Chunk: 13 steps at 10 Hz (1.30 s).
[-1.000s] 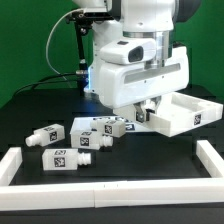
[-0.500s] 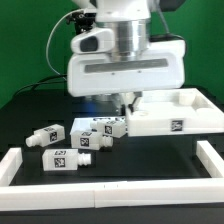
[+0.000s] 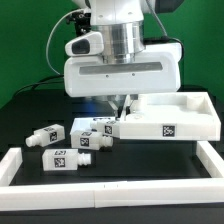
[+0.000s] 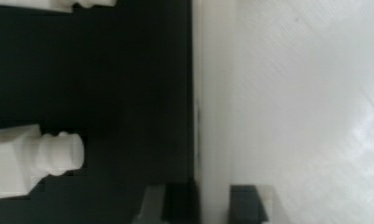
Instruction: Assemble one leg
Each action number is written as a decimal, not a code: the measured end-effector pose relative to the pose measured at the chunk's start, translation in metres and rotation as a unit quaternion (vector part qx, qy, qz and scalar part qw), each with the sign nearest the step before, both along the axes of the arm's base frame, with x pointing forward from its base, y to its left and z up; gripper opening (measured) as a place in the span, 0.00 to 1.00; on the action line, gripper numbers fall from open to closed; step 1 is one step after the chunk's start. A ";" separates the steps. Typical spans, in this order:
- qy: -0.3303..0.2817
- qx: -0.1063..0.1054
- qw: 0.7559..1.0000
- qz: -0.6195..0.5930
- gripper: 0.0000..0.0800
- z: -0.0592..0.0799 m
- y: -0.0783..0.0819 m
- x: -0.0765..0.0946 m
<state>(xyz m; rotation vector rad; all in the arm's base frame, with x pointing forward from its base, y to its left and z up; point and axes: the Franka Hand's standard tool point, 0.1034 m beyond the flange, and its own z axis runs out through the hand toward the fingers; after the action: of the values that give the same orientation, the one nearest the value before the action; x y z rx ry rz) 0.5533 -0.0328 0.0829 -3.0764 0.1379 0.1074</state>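
Note:
Several legs, small white blocks with marker tags, lie on the black table at the exterior view's left: one (image 3: pixel 46 136), one (image 3: pixel 60 158), and a cluster (image 3: pixel 96 130) next to the panel. My gripper (image 3: pixel 122 104) is shut on the left rim of the large white panel with raised rims (image 3: pixel 172 120). In the wrist view my dark fingers (image 4: pixel 171 206) straddle the panel's wall, gripper (image 4: pixel 210 205), with the panel's white face (image 4: pixel 299 100) on one side. A leg's round peg (image 4: pixel 42 158) shows on the other side. I hold no leg.
A low white frame (image 3: pixel 110 188) runs along the front of the table and up both sides. A green wall and cables stand behind the arm. The cluster of legs lies very close to the panel's near-left corner.
My wrist has turned and the panel has swung with it. Its long tagged side now faces the exterior camera, and its corner has come closer to the cluster of legs.

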 end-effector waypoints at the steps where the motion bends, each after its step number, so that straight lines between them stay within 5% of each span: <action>1: -0.007 -0.005 1.000 -0.007 0.07 -0.007 -0.014 0.018; 6: -0.005 -0.006 1.000 0.003 0.07 -0.019 -0.010 0.015; 8: -0.006 -0.010 1.000 0.022 0.07 -0.040 -0.013 0.023; 11: -0.013 -0.013 0.999 0.039 0.07 -0.062 0.007 0.028; 12: -0.015 -0.021 0.999 0.044 0.07 -0.064 0.012 0.035; 13: -0.015 -0.056 0.997 0.058 0.07 -0.063 0.013 0.037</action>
<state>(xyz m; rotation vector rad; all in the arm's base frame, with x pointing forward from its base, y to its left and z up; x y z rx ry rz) 0.5903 -0.0201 0.0197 -3.1947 -0.0383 0.0594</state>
